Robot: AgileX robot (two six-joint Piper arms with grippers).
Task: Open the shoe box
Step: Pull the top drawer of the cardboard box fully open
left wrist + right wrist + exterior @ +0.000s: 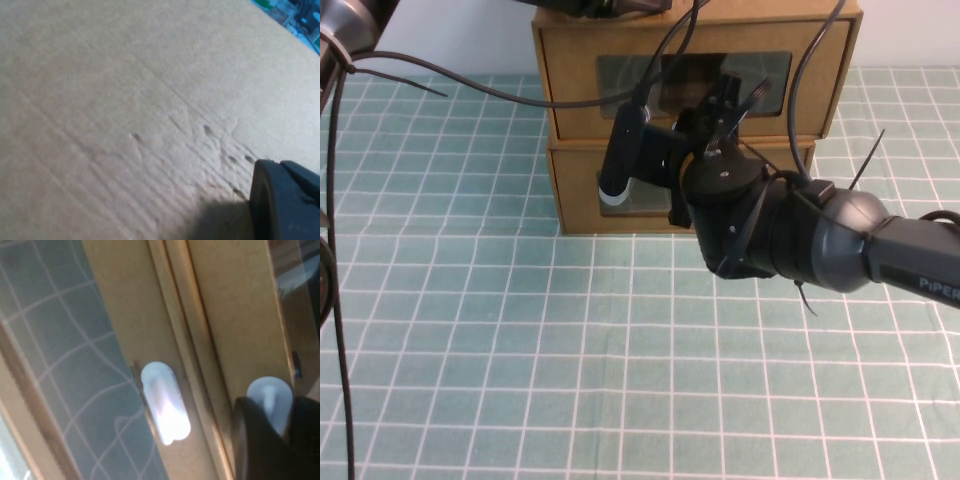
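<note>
Two brown cardboard shoe boxes are stacked at the back of the table, the upper box [570,90] on the lower box [578,205], each with a clear window in its front. My right gripper [728,105] is pressed to the upper box's front, just above the seam between the boxes. Its dark fingers [252,440] are shut on that box's white handle [270,395]. The lower box's white handle [165,402] is free beside it. My left gripper [285,200] sits close against the plain cardboard [125,100] on top of the upper box.
A green checked cloth [520,350] covers the table in front of the boxes. The right arm [800,235] and its wrist camera [620,160] hide part of the lower box's front. Black cables [470,85] hang across the left side.
</note>
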